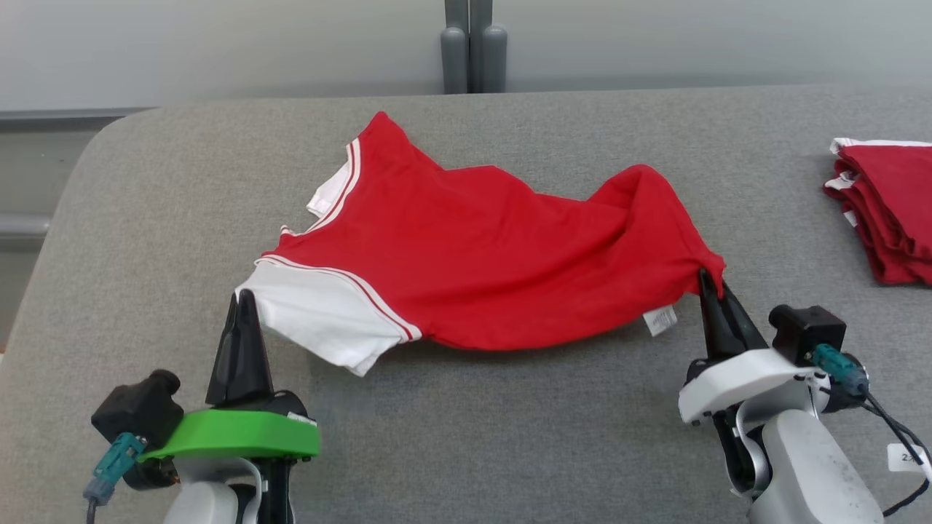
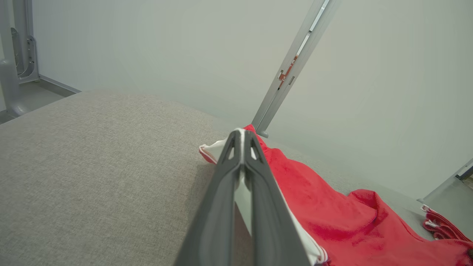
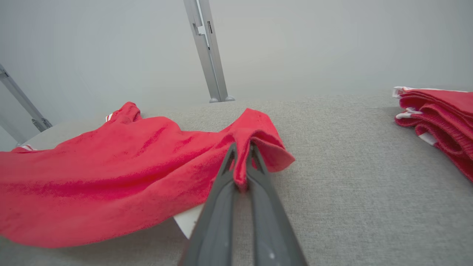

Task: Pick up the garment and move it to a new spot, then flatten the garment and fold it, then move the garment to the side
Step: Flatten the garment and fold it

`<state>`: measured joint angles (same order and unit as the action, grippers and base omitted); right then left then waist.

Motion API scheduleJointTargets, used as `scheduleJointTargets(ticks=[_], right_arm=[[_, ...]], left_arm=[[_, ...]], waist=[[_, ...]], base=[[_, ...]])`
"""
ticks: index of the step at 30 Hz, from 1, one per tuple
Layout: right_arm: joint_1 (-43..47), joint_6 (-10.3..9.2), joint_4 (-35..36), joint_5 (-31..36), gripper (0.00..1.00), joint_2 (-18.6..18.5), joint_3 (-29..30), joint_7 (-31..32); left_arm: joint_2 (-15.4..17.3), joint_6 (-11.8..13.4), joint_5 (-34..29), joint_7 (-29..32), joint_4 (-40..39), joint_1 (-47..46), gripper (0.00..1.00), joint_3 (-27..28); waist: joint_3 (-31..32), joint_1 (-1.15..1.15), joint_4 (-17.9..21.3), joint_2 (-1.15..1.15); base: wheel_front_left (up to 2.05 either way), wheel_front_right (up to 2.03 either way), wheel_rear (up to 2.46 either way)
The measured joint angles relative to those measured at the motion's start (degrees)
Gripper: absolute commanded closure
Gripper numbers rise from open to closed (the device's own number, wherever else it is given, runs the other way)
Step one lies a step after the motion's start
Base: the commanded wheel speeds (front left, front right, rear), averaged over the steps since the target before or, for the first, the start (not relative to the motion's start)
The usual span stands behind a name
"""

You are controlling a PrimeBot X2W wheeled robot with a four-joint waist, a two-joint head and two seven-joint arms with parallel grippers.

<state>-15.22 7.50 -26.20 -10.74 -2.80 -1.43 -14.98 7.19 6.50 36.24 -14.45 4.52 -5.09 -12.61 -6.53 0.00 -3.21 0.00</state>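
Grey fabric covers the desk (image 1: pixel 510 437), and a pale wall and a grey post (image 1: pixel 473 47) stand behind it. A red shirt (image 1: pixel 495 255) stretches crosswise between the two sets of fingers, rumpled, with its neck end toward the left fingers and its hem toward the right ones.

The left fingers (image 1: pixel 245 297) are closed on the edge of the white sleeve (image 1: pixel 320 313). In the left wrist view, white cloth is pressed in the slit between them, and the red body trails off to their right.

The right fingers (image 1: pixel 705 278) are closed on a bunched corner of the hem. The right wrist view shows a red fold pinched between the tips, with the cloth rising in a ridge just beyond them. A white label (image 1: pixel 661 320) hangs at the hem, just left of the right fingers. Shadow lies under the shirt's near edge between the two grips.

To the right of the right fingers and farther out, a stack (image 1: pixel 888 211) of folded red cloth with white trim rests on the desk, well apart from the held shirt.
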Motion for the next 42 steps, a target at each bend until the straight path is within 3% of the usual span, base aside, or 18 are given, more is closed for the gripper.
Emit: scheduleJointTargets(ticks=[7,12,20,27,31,35,42], right_arm=[[1.10,0.00,15.74,-4.13,1.00,-0.75,-1.37,-0.05],[2.20,-0.01,27.77,-6.66,1.00,-2.41,-0.10,1.79],[2.82,-0.02,47.60,-8.32,1.00,-3.37,4.63,6.38],[1.71,-0.02,58.27,-8.71,1.00,-4.32,8.68,10.49],[0.56,-0.02,59.29,-7.75,1.00,-4.21,10.07,12.80],[-2.82,-0.02,56.45,-7.33,1.00,-4.59,7.88,14.79],[-22.19,-0.02,38.46,-7.21,1.00,-7.54,4.34,15.27]], left_arm=[[-0.26,-2.56,3.33,0.01,-9.56,-2.67,1.00,1.23],[0.89,-2.79,3.88,1.29,-19.26,-4.61,1.00,2.00],[4.10,-1.05,2.31,6.38,-36.04,-10.21,1.00,2.88],[6.61,0.22,1.23,12.43,-44.58,-17.92,1.00,2.99],[7.48,0.56,1.30,15.27,-43.78,-22.52,1.00,2.92],[8.09,-0.02,1.79,17.61,-38.93,-28.28,1.00,2.27],[8.35,-2.22,1.74,20.87,-20.61,-46.73,1.00,1.10]], waist=[[3.10,0.00,2.27,0.00],[5.32,0.00,3.91,0.00],[7.09,0.00,6.54,0.00],[6.08,0.00,7.43,0.00],[4.23,0.00,7.48,0.00],[1.36,0.00,7.38,0.00],[-5.74,0.00,7.04,0.00]], base=[[0.00,0.00,0.00],[0.00,0.00,0.00],[0.00,0.00,0.00],[0.00,0.00,0.00],[0.00,0.00,0.00],[0.00,0.00,0.00],[0.00,0.00,0.00]])
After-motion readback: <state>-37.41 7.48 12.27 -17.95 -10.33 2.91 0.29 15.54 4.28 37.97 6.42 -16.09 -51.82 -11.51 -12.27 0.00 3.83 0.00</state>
